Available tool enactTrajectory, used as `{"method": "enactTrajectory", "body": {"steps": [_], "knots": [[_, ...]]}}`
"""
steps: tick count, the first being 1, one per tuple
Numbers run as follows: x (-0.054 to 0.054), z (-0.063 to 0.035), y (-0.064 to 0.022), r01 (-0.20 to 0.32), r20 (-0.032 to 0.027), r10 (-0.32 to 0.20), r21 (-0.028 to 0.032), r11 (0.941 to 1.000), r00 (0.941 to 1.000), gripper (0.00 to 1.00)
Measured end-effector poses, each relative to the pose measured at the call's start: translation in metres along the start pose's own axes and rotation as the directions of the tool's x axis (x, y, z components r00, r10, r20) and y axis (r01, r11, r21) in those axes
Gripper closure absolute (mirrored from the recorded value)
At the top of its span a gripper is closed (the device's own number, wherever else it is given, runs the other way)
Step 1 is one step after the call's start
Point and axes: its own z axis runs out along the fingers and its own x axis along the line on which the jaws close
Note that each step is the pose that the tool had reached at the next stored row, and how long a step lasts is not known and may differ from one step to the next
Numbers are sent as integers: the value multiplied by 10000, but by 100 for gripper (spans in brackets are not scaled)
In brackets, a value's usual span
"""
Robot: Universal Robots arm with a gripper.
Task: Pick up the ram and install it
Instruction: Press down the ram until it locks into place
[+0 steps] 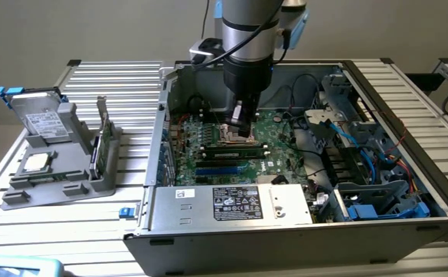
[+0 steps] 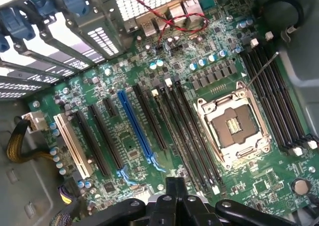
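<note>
The ram (image 1: 101, 137), a thin dark green stick, stands on edge in the grey holder (image 1: 62, 184) at the exterior view's left, outside the computer case. My gripper (image 1: 238, 128) hangs inside the open case, low over the green motherboard (image 1: 282, 130) by the processor socket (image 2: 232, 124). In the wrist view the dark fingertips of the gripper (image 2: 175, 184) are shut with nothing between them, above long black memory slots (image 2: 187, 131). A dark stick with a pale label (image 1: 235, 154) lies along a slot on the motherboard in front of the gripper.
The holder also carries a grey drive with blue tabs (image 1: 43, 115) and a square silver processor chip (image 1: 37, 163). Case walls (image 1: 162, 115), cables (image 1: 339, 156) and the power supply (image 1: 232, 205) ring the motherboard. A ribbed metal table (image 1: 70, 242) lies all around.
</note>
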Motion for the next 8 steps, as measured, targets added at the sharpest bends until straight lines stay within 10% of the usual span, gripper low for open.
{"method": "enactTrajectory", "body": {"steps": [8], "knots": [[0,1,0,-1364,-62,1364,41,9907,9906,89]]}}
